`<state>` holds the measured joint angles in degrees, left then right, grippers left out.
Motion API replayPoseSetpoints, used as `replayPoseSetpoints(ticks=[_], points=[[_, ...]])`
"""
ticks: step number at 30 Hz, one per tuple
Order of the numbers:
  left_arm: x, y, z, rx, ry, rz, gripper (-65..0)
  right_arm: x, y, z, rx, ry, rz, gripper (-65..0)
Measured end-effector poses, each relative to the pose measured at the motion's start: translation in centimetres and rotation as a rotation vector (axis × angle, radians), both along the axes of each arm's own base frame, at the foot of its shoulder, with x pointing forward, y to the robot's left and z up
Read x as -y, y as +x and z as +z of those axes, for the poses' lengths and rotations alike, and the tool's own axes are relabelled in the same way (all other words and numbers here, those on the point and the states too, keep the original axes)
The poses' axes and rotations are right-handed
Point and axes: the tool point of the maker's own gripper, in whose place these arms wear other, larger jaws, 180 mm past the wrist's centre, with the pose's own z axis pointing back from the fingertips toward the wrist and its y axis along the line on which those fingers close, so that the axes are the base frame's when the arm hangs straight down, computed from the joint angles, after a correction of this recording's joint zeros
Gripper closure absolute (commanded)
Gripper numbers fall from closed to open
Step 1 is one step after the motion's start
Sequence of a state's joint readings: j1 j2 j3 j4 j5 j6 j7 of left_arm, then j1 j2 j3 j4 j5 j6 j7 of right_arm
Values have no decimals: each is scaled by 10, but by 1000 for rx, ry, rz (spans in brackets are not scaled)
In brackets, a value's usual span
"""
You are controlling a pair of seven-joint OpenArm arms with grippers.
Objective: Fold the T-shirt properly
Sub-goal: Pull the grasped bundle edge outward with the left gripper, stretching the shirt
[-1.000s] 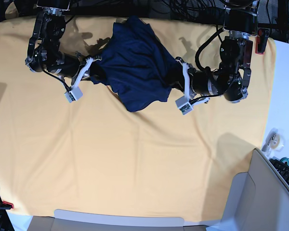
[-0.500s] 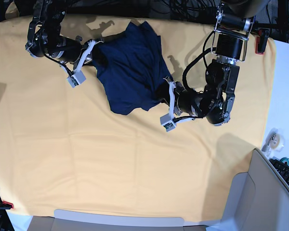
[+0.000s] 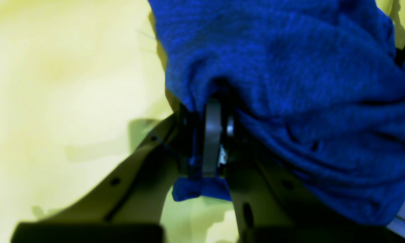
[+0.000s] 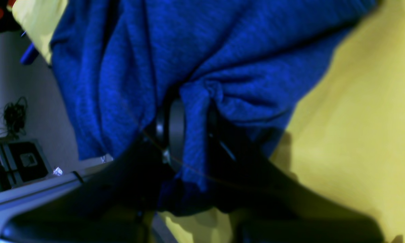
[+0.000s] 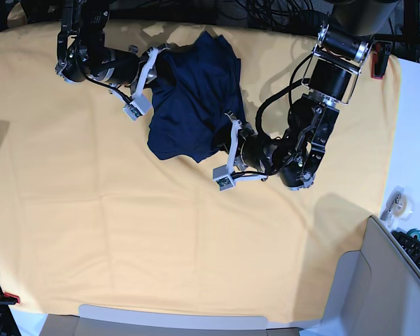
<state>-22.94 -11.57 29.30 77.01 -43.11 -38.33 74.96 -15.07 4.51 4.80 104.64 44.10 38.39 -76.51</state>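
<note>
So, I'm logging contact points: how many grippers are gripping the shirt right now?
2. The left gripper is shut on the dark navy-blue knit T-shirt at its lower right edge in the base view; the right gripper pinches its upper left edge.

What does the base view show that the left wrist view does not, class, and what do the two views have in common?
Only the base view shows both arms together, the whole bunched T-shirt on the yellow-orange table cloth, the right pincer at the shirt's far side, and a tape roll off the cloth's edge. Only the left wrist view shows, close up, the left pincer shut on a fold of the knit fabric, a small tab of it poking out below. Both show the navy shirt, the yellow cloth, and that pincer at the shirt's edge.
</note>
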Motion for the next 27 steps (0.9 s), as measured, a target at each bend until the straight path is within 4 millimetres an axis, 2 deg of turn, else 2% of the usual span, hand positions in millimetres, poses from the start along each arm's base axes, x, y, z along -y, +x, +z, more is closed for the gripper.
replayPoseSetpoints(ticks=[8, 12, 16, 22, 27], points=[[11, 16, 17, 59, -15, -29, 0, -4, -1, 0, -4, 10, -3, 0], [25, 19, 23, 82, -25, -43, 0, -3, -5, -1, -14, 16, -7, 0], [37, 22, 23, 113, 5, -56, 0, -4, -7, -2, -16, 16, -7, 0], [42, 24, 20, 147, 53, -67, 0, 0, -10, -3, -21, 14, -9, 0], [39, 25, 19, 149, 63, -65, 0, 3, -11, -4, -24, 8, -11, -4]])
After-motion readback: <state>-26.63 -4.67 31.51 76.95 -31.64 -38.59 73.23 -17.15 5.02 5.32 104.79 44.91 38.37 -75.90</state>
